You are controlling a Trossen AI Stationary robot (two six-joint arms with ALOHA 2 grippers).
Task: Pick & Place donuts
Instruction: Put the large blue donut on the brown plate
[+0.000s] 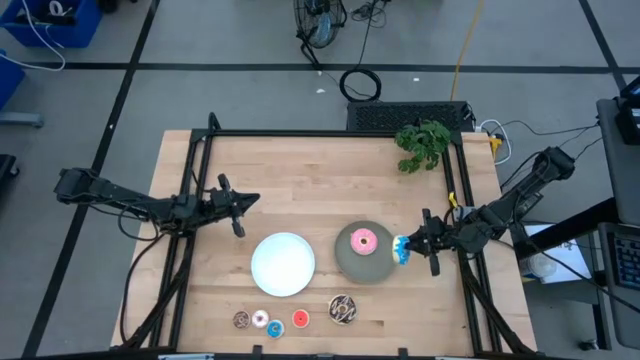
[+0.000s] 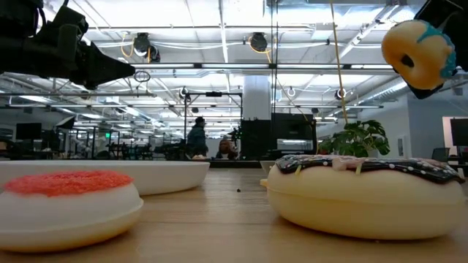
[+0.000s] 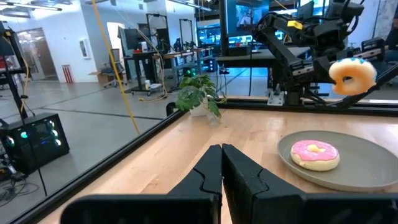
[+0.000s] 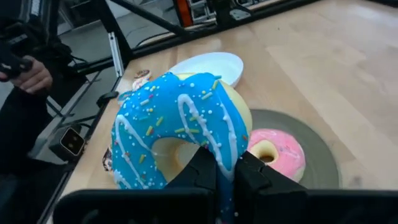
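A light wooden table (image 1: 320,180) framed by black rails carries everything; around it lies a grey floor with dark tape lines, and the low view looks across into a wide workshop hall with strip lights, ducts, desks and people (image 2: 197,137) far off. A small green plant (image 1: 422,144) stands near the table's far right corner, with a black mat just beyond the far edge.

Toward the near middle sit a round white plate (image 1: 283,264) and, to its right, a round grey plate (image 1: 352,262) holding the pink donut (image 1: 363,241). Along the near edge lies a row of mini donuts, brown (image 1: 241,320), white (image 1: 260,319), blue (image 1: 275,329) and red (image 1: 300,319), and next to them the larger chocolate donut (image 1: 343,310) with sprinkles.

The right gripper (image 1: 408,247) hangs just off the grey plate's right rim, above the surface, its fingers pinched on the rim of the blue donut (image 4: 180,130), which is lifted clear of the table. The left gripper (image 1: 252,200) waits near the left side, above the surface beyond the white plate, fingers pressed together on nothing. In the right wrist view a person's hand (image 4: 31,76) shows beside the table
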